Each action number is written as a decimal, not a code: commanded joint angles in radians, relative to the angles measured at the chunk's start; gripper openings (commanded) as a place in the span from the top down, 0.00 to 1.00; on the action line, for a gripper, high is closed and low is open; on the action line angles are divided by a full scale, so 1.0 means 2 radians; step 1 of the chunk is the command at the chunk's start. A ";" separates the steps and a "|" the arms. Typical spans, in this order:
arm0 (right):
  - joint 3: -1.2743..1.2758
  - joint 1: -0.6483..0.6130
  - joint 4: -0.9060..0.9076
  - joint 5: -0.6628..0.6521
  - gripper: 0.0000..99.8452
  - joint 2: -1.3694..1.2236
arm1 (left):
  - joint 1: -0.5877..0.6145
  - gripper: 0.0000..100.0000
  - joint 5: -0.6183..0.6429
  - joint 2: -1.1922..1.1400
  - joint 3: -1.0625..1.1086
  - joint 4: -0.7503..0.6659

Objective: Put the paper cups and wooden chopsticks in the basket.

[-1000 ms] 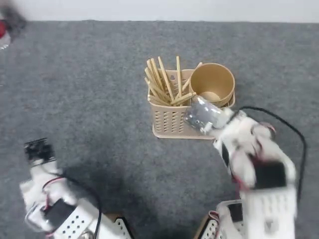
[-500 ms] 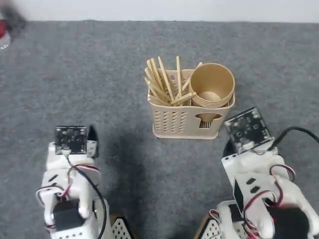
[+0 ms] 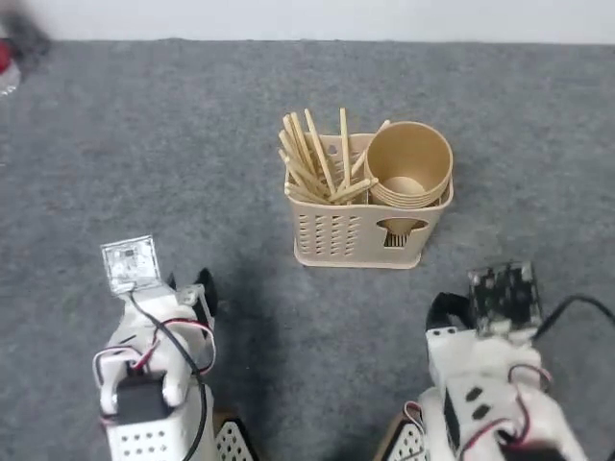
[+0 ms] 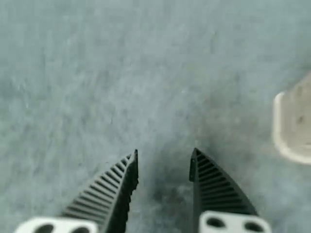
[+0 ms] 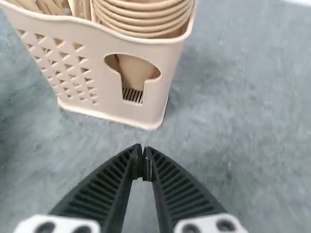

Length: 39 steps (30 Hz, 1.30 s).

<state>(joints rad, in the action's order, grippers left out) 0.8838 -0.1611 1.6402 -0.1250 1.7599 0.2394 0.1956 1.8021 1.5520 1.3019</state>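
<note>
A beige perforated basket [image 3: 332,235] stands mid-table. Several wooden chopsticks [image 3: 317,158] stick up from its left compartment, and stacked paper cups [image 3: 408,163] fill its right compartment. In the right wrist view the basket [image 5: 73,63] sits just ahead, with the cups [image 5: 141,14] at its rim. My right gripper [image 5: 142,158] is shut and holds nothing, well above the carpet in front of the basket. My left gripper [image 4: 163,167] is open over bare carpet, with a corner of the basket [image 4: 291,128] off to one side. Both arms sit pulled back at the near edge, the left arm [image 3: 149,355] and the right arm [image 3: 490,365].
Grey carpet [image 3: 144,144] covers the table all around the basket. A red and white object [image 3: 8,58] lies at the far left edge. A pale wall strip runs along the back.
The right arm has drawn back from the basket toward the near edge. The left arm has also shifted at the near left, swinging its gripper over the carpet.
</note>
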 commanded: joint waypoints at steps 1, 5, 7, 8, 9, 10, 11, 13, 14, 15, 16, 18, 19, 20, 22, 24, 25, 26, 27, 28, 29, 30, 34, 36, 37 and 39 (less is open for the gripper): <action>0.100 0.010 -0.040 -0.011 0.99 0.030 | 0.009 0.83 0.006 0.008 0.043 -0.010; 0.146 0.012 -0.048 -0.010 0.99 0.013 | 0.009 0.83 0.005 0.008 0.054 -0.015; 0.163 0.012 -0.049 -0.011 0.99 0.026 | 0.008 0.83 0.005 0.008 0.059 -0.017; 0.173 0.012 -0.051 -0.011 0.99 0.029 | 0.008 0.83 0.006 0.008 0.065 -0.019; 0.184 0.012 -0.053 -0.011 0.99 0.030 | 0.008 0.83 0.006 0.008 0.066 -0.021; 0.197 0.013 -0.063 -0.011 0.99 0.028 | 0.008 0.83 0.007 0.008 0.066 -0.021; 0.210 0.013 -0.078 -0.011 0.99 0.027 | 0.008 0.83 0.008 0.008 0.066 -0.021; 0.247 0.033 -0.094 -0.011 0.99 0.027 | 0.008 0.83 0.008 0.008 0.066 -0.021; 0.270 0.041 -0.105 -0.011 0.99 0.028 | 0.008 0.83 0.006 0.008 0.066 -0.021; 0.294 0.049 -0.129 -0.011 0.99 0.028 | 0.008 0.83 0.005 0.008 0.066 -0.021; 0.318 0.057 -0.158 -0.012 0.99 0.028 | 0.008 0.83 -0.002 0.008 0.066 -0.021; 0.358 0.082 -0.205 -0.012 0.99 0.028 | 0.000 0.83 -0.045 0.008 0.066 -0.020; 0.374 0.091 -0.220 -0.012 0.99 0.028 | -0.009 0.83 -0.071 0.008 0.066 -0.020; 0.388 0.096 -0.227 -0.015 0.99 0.028 | -0.019 0.83 -0.092 0.008 0.066 -0.021; 0.400 0.096 -0.224 -0.015 0.99 0.027 | -0.036 0.83 -0.120 0.008 0.066 -0.021; 0.400 0.101 -0.209 -0.012 0.99 0.027 | -0.043 0.83 -0.119 0.008 0.066 -0.021; 0.400 0.101 -0.200 -0.012 0.99 0.027 | -0.043 0.83 -0.117 0.007 0.066 -0.021; 0.400 0.099 -0.191 -0.012 0.99 0.027 | -0.042 0.83 -0.109 0.007 0.066 -0.021; 0.400 0.097 -0.184 -0.012 0.99 0.027 | -0.042 0.83 -0.100 0.007 0.066 -0.021; 0.400 0.097 -0.177 -0.012 0.99 0.027 | -0.042 0.83 -0.090 0.007 0.066 -0.021; 0.400 0.097 -0.171 -0.015 0.99 0.027 | -0.042 0.83 -0.084 0.007 0.066 -0.021; 0.400 0.097 -0.165 -0.015 0.99 0.027 | -0.042 0.83 -0.080 0.007 0.066 -0.021; 0.400 0.101 -0.167 -0.012 0.99 0.024 | -0.042 0.83 -0.081 0.007 0.066 -0.021; 0.400 0.102 -0.167 -0.012 0.99 0.023 | -0.042 0.83 -0.081 0.007 0.066 -0.021; 0.400 0.102 -0.167 -0.012 0.99 0.023 | -0.042 0.83 -0.081 0.007 0.066 -0.021; 0.400 0.102 -0.167 -0.012 0.99 0.023 | -0.038 0.84 -0.078 0.007 0.066 -0.021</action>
<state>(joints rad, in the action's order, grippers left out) 1.6663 0.0276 1.3042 -0.1419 1.8044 0.1611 0.0222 1.8021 1.6886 1.2804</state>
